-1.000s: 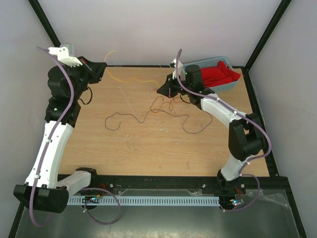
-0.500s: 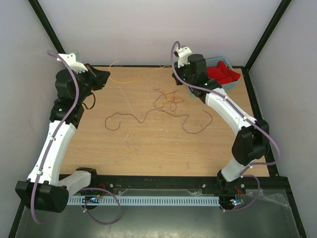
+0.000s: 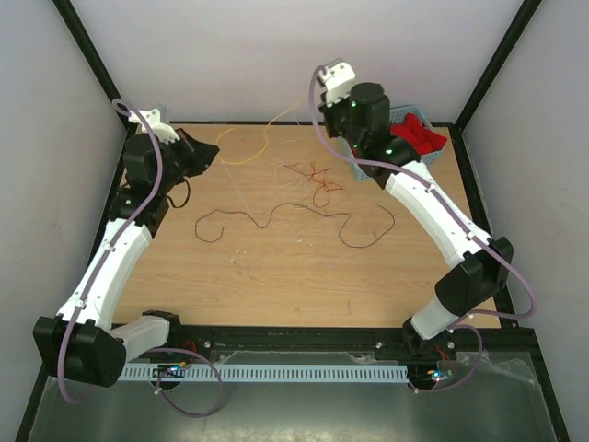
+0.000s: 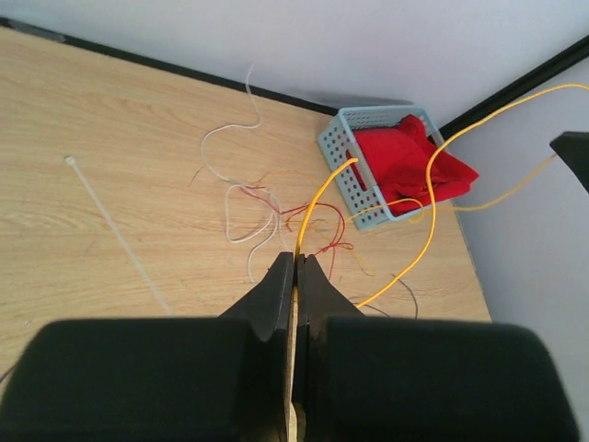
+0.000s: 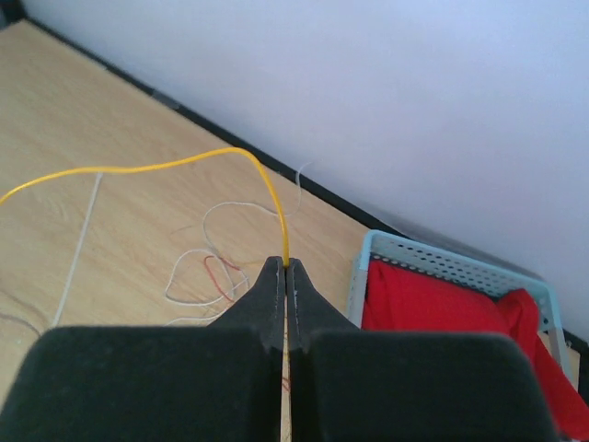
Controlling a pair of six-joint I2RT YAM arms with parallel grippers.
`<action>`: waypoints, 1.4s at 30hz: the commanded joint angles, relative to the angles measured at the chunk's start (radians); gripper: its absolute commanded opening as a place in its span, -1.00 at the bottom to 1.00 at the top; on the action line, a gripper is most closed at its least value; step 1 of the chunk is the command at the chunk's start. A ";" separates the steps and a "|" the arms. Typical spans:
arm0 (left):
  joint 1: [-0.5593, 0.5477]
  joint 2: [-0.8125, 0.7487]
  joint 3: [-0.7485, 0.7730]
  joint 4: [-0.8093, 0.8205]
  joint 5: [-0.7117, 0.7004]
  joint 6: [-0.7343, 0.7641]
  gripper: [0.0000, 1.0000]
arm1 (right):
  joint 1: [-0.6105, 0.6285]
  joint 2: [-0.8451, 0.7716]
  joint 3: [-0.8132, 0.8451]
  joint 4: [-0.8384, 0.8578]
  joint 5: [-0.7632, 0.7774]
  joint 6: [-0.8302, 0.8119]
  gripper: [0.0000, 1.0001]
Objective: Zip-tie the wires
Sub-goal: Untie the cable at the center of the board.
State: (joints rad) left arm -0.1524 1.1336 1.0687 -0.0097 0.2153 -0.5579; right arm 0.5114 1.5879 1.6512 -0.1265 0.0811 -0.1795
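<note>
Of the wires, a yellow-orange one (image 3: 262,145) hangs in the air between my two grippers. My left gripper (image 4: 296,259) is shut on one end, and the strand loops away toward the right (image 4: 428,203). My right gripper (image 5: 286,265) is shut on the other end, the wire arching off to the left (image 5: 166,166). A red tangle (image 3: 315,180) and a long dark brown wire (image 3: 276,216) lie on the table below, with a pale white strand (image 4: 241,198) beside the red one. In the top view the left gripper (image 3: 213,157) is at the far left and the right gripper (image 3: 322,112) is high at the back.
A white zip tie (image 4: 110,221) lies flat on the wood left of the tangle. A light blue basket (image 3: 401,116) holding red cloth (image 5: 442,304) stands at the back right corner. Walls and black frame posts close in the back and sides.
The right gripper has risen up and back from the red tangle, drawing the yellow-orange wire off the table. The left gripper has moved right and nearer with its end of the wire.
</note>
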 commanded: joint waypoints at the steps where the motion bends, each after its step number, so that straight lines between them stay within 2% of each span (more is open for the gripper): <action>1: 0.000 -0.007 -0.050 0.040 -0.063 0.006 -1.00 | 0.115 0.054 -0.029 -0.019 0.040 -0.097 -1.00; 4: 0.005 -0.001 -0.103 0.039 -0.083 0.005 -1.00 | 0.188 0.150 -0.018 -0.038 0.219 -0.163 -1.00; 6: 0.009 0.009 -0.142 0.039 -0.094 -0.004 -1.00 | 0.202 0.215 0.005 -0.057 0.237 -0.155 -1.00; 11: 0.046 0.029 -0.243 0.045 -0.134 -0.054 -1.00 | 0.218 0.321 0.050 -0.069 0.152 -0.089 -1.00; 14: 0.088 0.033 -0.287 0.048 -0.139 -0.082 -1.00 | 0.220 0.357 0.074 -0.069 -0.033 -0.021 -1.00; 16: 0.117 0.030 -0.309 0.052 -0.135 -0.095 -1.00 | 0.220 0.365 0.084 -0.070 -0.164 0.026 -0.78; 18: 0.146 0.023 -0.327 0.053 -0.127 -0.099 -1.00 | 0.220 0.362 0.091 -0.067 -0.266 0.058 -0.47; 21: 0.178 0.007 -0.346 0.054 -0.111 -0.099 -1.00 | 0.219 0.328 0.090 -0.069 -0.323 0.070 0.03; 24: 0.212 -0.006 -0.366 0.053 -0.095 -0.095 -1.00 | 0.207 0.278 0.064 -0.075 -0.321 0.064 0.31; 26: 0.236 -0.016 -0.381 0.053 -0.081 -0.102 -1.00 | 0.192 0.255 0.047 -0.085 -0.270 0.057 0.38; 33: 0.292 -0.045 -0.428 0.054 -0.047 -0.106 -1.00 | 0.088 0.329 0.063 -0.144 -0.144 0.126 0.31; 36: 0.304 -0.058 -0.440 0.053 -0.041 -0.107 -1.00 | 0.080 0.407 0.115 -0.177 -0.087 0.132 0.22; 42: 0.318 -0.087 -0.453 0.054 -0.015 -0.108 -1.00 | 0.078 0.538 0.187 -0.216 -0.076 0.133 0.13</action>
State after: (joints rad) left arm 0.1566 1.0824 0.6247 0.0170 0.1699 -0.6601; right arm 0.5732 2.0663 1.7859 -0.2802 -0.0257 -0.0639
